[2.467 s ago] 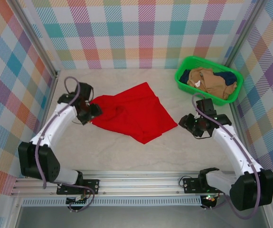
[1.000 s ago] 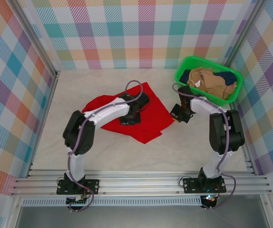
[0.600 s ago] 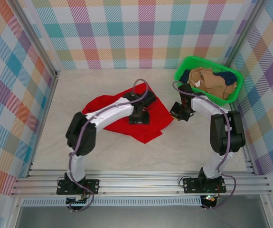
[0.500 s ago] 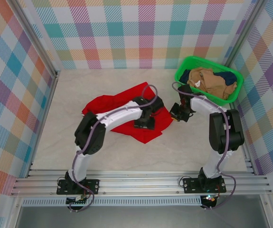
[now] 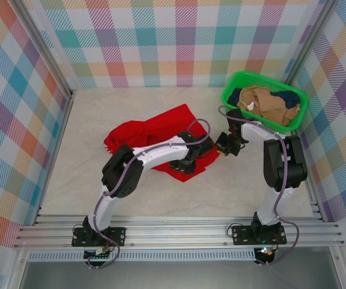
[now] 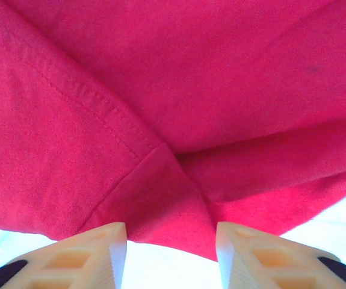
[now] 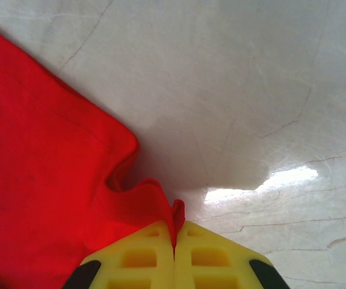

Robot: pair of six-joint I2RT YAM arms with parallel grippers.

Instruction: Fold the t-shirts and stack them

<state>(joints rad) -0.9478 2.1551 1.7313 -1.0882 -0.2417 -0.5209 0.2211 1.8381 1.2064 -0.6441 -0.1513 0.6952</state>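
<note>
A pale, marble-veined tabletop (image 5: 221, 192) is boxed in by pastel plaid walls: the back wall (image 5: 179, 42) at 12 o'clock, one side wall (image 5: 10, 120) at 9 and another (image 5: 341, 114) at 3. Bare metal posts (image 5: 43, 51) stand in the corners at 11 and 1. Aluminium rails (image 5: 179, 232) cross at 6 o'clock. The light is bright and even, leaving a white glare patch (image 7: 281, 180) on the tabletop.

White arms (image 5: 154, 155), black joints (image 5: 117, 176), yellow right gripper (image 7: 174, 226).
</note>
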